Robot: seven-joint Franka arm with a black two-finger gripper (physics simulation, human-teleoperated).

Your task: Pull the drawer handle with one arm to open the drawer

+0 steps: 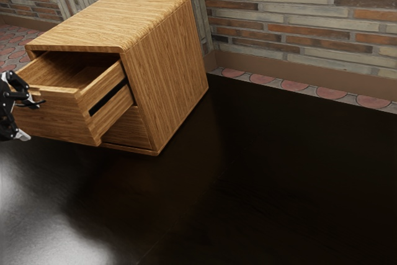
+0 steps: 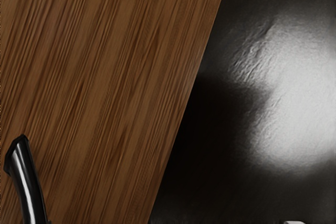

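Pincer (image 1: 12,108) at exterior view's left edge, by pulled-out drawer (image 1: 57,119) front.

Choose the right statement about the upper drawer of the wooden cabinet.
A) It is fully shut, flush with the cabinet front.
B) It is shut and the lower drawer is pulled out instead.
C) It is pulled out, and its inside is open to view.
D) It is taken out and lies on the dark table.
C: in the exterior view the upper drawer stands out from the cabinet, and its hollow inside shows from above.
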